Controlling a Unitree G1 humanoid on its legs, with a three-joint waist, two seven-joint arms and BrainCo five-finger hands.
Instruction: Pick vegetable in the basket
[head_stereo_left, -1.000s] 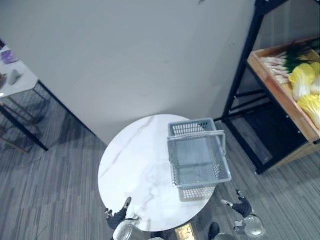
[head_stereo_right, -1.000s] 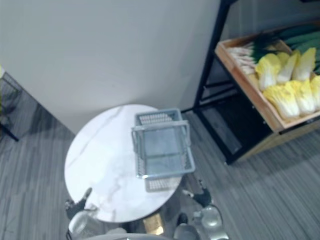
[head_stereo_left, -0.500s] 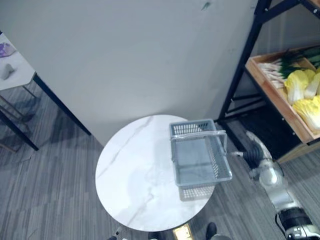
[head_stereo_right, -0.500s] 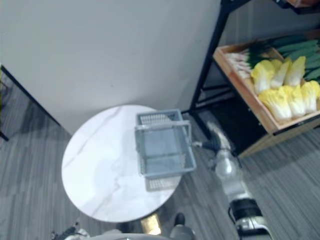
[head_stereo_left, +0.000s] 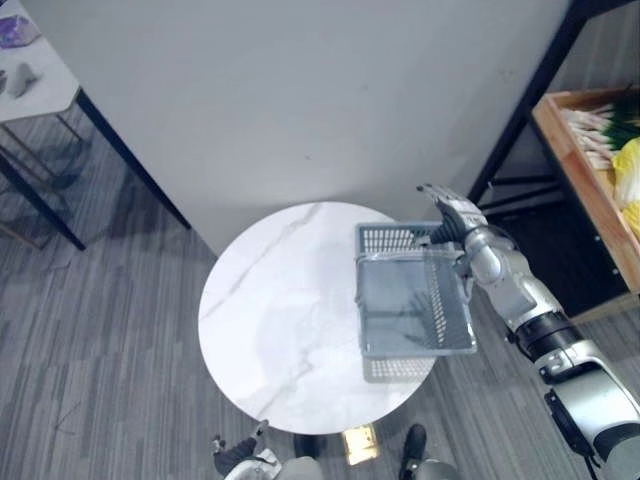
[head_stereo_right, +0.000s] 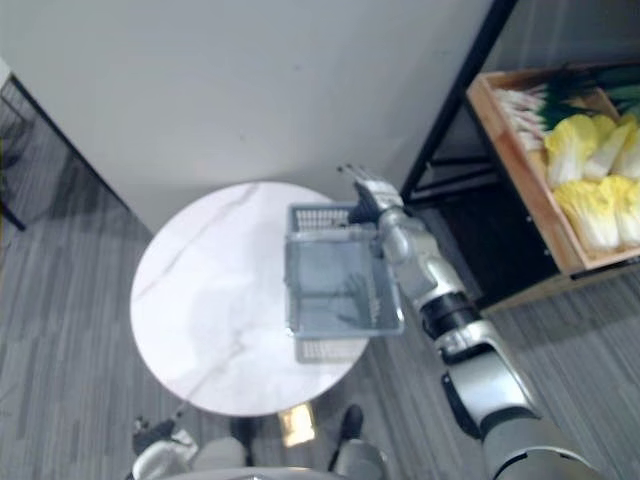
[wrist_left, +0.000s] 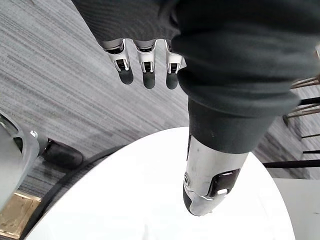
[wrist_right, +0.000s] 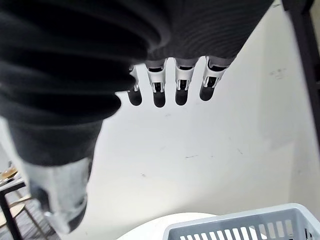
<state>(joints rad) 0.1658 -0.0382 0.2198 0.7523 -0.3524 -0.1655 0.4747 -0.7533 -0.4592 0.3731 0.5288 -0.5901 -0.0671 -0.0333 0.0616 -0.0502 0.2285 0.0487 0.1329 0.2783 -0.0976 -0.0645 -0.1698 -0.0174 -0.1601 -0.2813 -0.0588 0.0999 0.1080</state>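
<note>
An empty grey plastic basket (head_stereo_left: 417, 349) with its handle up stands on the right side of a round white marble table (head_stereo_left: 270, 310). My right hand (head_stereo_left: 450, 218) hovers over the basket's far right corner with straight fingers (wrist_right: 165, 80), holding nothing; the basket's rim (wrist_right: 240, 230) lies below it. Yellow napa cabbages (head_stereo_right: 600, 180) and green onions (head_stereo_right: 525, 100) lie in a wooden crate (head_stereo_right: 520, 190) on a shelf to the right. My left hand (head_stereo_left: 238, 455) hangs low by the table's near edge, its fingers (wrist_left: 145, 62) straight and empty.
A black shelf frame (head_stereo_left: 525, 110) holds the crate at the right. A grey wall stands right behind the table. A second white table (head_stereo_left: 40, 70) on dark legs is at the far left. Grey striped carpet surrounds the table.
My right arm has risen from beside the basket's right side to above its far right corner. The camera has shifted, and my left hand now shows at the bottom edge.
</note>
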